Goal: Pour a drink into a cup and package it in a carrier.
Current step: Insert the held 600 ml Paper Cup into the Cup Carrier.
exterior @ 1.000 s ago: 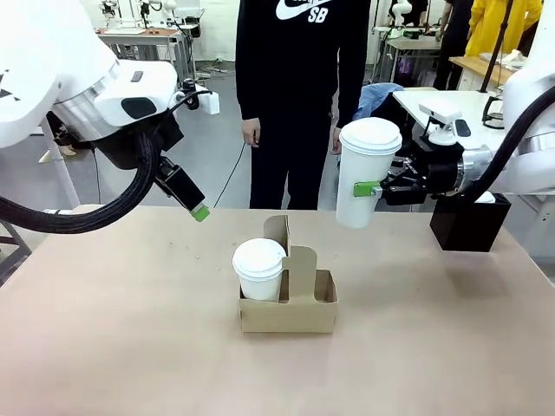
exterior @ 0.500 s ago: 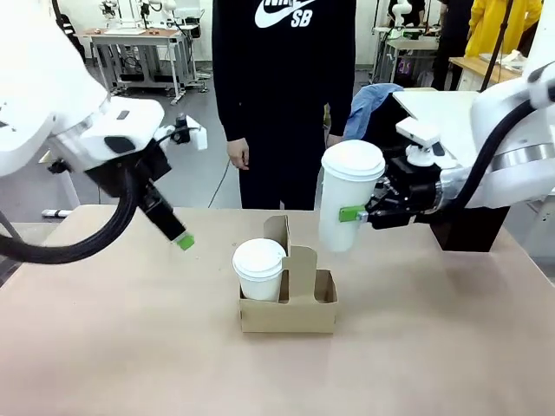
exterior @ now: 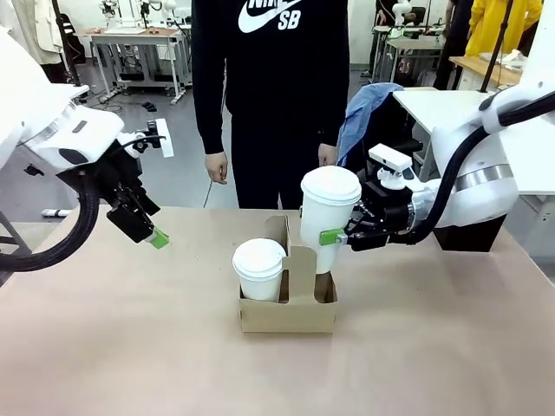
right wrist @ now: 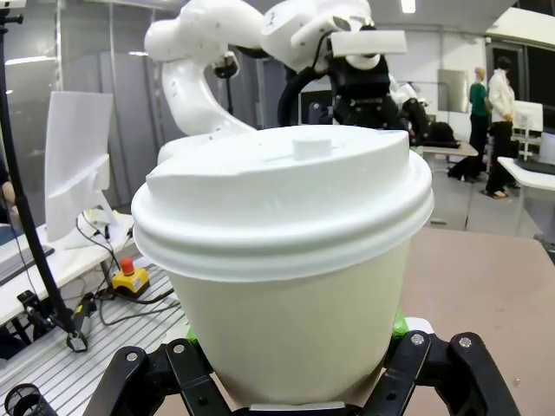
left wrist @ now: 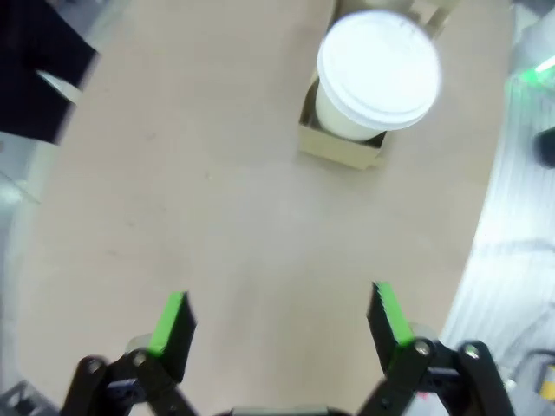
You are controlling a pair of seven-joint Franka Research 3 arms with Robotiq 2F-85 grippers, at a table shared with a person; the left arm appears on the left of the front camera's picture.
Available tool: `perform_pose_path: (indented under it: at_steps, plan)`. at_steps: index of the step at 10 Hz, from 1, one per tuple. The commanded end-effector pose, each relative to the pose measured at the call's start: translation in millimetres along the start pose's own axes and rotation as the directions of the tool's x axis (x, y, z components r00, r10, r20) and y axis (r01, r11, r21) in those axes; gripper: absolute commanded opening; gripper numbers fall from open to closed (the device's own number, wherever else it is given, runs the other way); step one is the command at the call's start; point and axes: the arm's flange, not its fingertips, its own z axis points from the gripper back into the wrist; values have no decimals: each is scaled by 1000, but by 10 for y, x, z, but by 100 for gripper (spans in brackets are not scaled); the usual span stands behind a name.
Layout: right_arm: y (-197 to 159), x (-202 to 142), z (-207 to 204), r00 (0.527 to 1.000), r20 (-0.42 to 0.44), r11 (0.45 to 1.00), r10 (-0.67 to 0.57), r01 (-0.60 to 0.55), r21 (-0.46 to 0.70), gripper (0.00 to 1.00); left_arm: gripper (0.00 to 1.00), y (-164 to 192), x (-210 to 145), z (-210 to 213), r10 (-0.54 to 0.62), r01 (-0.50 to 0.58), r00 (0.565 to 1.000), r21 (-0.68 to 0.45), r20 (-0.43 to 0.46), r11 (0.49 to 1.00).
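The right hand (exterior: pixel 340 236) is clamped on a tall white lidded cup (exterior: pixel 327 215), holding it upright with its base just above the right-hand pocket of the brown cardboard carrier (exterior: pixel 289 305). In the right wrist view the cup (right wrist: pixel 290 277) sits between the two black fingers, lid on. A second lidded cup (exterior: pixel 259 269) stands in the carrier's left pocket, just beside the upright handle panel. The carrier rests on the tabletop (exterior: pixel 130 347) near its middle. The left hand (exterior: pixel 149 234) hovers well to the left above the tabletop, its jaws spread wide and empty; in its own wrist view the green pads (left wrist: pixel 171 324) stand far apart. A person (exterior: pixel 273 95) in dark clothes stands at the far side.
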Motion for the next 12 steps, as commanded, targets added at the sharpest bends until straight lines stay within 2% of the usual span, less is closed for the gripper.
perform_pose_path:
  at_steps: [1, 2, 7, 12]
  plan:
    - [-50, -65, -11, 999, -15, 998, 34, -33, 57, 81, 95, -160, -255, -112, 48, -44, 997, -61, 62, 997]
    - [-66, -124, -16, 999, -22, 997, 33, -31, 66, 81, 95, 0, 0, 0, 0, 0, 1000, 0, 0, 1000]
    - [-122, -483, -58, 997, -73, 996, 8, -1, 94, 81, 95, 0, 0, 0, 0, 0, 1000, 0, 0, 1000]
    - [-230, -830, -58, 995, -95, 992, 38, -26, 125, 81, 95, 0, 0, 0, 0, 0, 1000, 0, 0, 1000]
